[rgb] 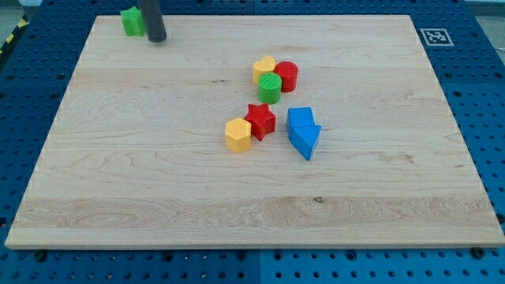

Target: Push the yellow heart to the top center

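Observation:
Two yellow blocks lie near the board's middle. One yellow block [264, 69], which may be the heart, sits above centre and touches a red cylinder [287, 76] and a green cylinder [270, 87]. The other yellow block [237, 134] looks hexagonal and touches a red star [260, 120]. My tip [157, 39] is at the board's top left, far from both yellow blocks and just right of a green block [132, 21].
A blue cube [299, 118] and a blue triangular block [305, 140] sit together right of the red star. The wooden board [158, 181] lies on a blue pegboard. A marker tag [435, 36] is off the top right corner.

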Tool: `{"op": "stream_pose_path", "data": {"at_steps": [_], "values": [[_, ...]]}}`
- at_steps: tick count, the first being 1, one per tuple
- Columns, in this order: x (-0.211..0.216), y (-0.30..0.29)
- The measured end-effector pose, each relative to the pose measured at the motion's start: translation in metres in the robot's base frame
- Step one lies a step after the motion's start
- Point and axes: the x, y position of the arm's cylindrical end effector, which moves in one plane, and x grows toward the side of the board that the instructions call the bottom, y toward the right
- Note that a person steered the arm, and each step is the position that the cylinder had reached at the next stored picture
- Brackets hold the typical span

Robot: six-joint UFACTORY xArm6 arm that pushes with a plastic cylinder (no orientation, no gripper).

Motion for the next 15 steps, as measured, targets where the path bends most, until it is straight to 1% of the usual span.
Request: {"op": "stream_pose_path", "data": {"at_steps": [1,2,5,6,7,8,9,10,11,12,14,15], "values": [[0.051,0.022],[0.076,0.031],[0.076,0.043],[0.075,0.066],[0.073,0.114],[0.073,0.149],[0.099,0.153],[0.116,0.175],[0.116,0.218],[0.113,0.232],[0.112,0.192],[0.099,0.192]]}}
